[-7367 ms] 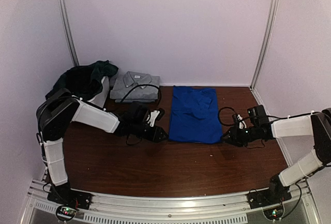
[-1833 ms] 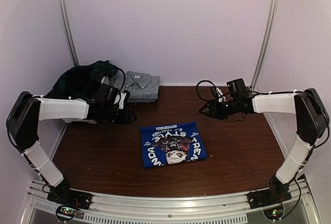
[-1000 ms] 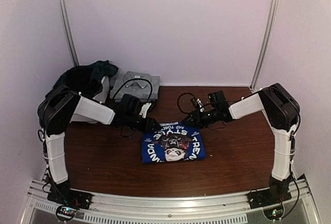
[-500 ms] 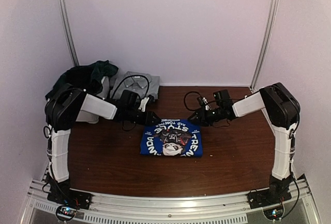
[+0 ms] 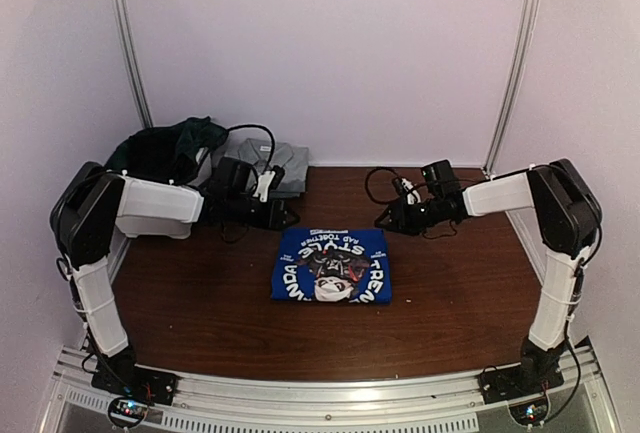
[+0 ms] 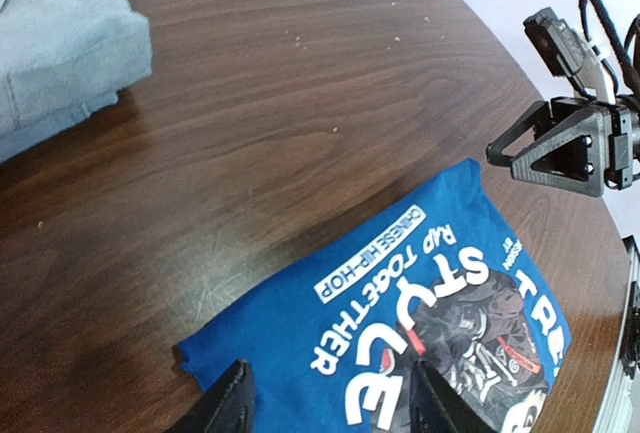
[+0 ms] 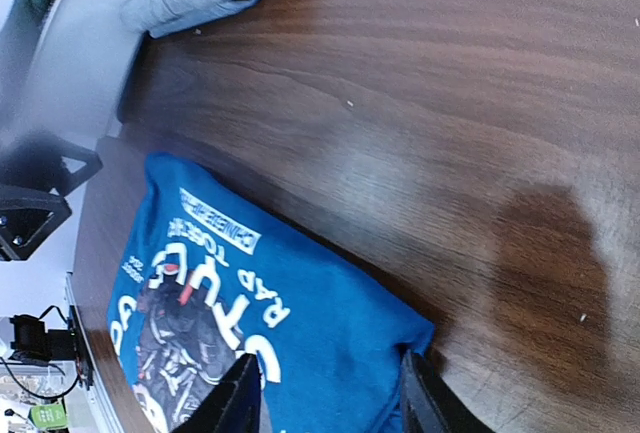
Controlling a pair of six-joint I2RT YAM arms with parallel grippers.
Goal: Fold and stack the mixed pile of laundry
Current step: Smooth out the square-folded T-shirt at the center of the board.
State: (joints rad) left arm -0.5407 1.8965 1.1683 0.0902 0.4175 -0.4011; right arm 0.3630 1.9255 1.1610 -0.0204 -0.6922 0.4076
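The royal-blue T-shirt (image 5: 332,265) lies folded into a flat square, print up, in the middle of the brown table (image 5: 200,323). My left gripper (image 5: 287,219) hovers just behind its far left corner, and my right gripper (image 5: 384,221) just behind its far right corner. In the left wrist view the left gripper (image 6: 330,408) stands open over the shirt's (image 6: 420,323) edge, holding nothing. The right gripper (image 7: 330,403) is likewise open above the shirt's (image 7: 250,293) corner. The rest of the mixed laundry pile (image 5: 165,145), dark green and black, is heaped at the back left.
A folded grey shirt (image 5: 283,158) lies at the back by the wall, partly behind my left arm, and shows again as grey cloth (image 6: 60,43) in the left wrist view. Walls and metal posts (image 5: 512,63) close in the back and sides.
Both grippers have let go of the shirt's far corners, opened wider and drawn back and apart. The shirt slid slightly toward the back and now lies flat.
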